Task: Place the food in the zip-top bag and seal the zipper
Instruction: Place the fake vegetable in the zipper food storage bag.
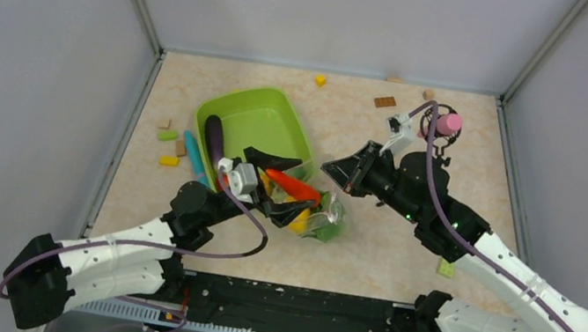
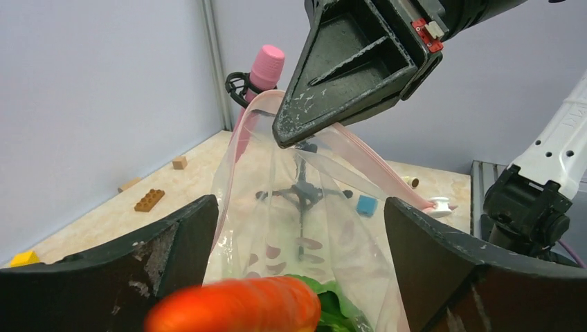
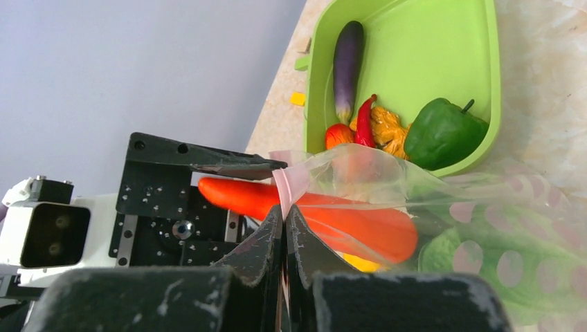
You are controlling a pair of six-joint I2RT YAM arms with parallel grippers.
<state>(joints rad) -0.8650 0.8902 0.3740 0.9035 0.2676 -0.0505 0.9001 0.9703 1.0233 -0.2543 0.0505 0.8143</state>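
The clear zip-top bag (image 1: 325,216) lies in front of the lime-green tray (image 1: 250,110). My right gripper (image 3: 284,207) is shut on the bag's pinkish zipper (image 3: 287,181) and holds the mouth up; it also shows in the left wrist view (image 2: 291,138). My left gripper (image 2: 301,204) is open at the mouth. The orange carrot (image 3: 325,218) lies between its fingers with its thick end inside the bag (image 2: 325,228). A pale green item (image 3: 471,256) and something yellow (image 3: 360,261) are inside. The eggplant (image 3: 346,66), red chilli (image 3: 365,121) and green pepper (image 3: 443,131) lie in the tray (image 3: 415,41).
A pink-capped object (image 1: 451,122) stands at the back right. Small blocks lie left of the tray (image 1: 170,136), at the back (image 1: 384,102) and near my right arm (image 1: 445,268). Grey walls close three sides.
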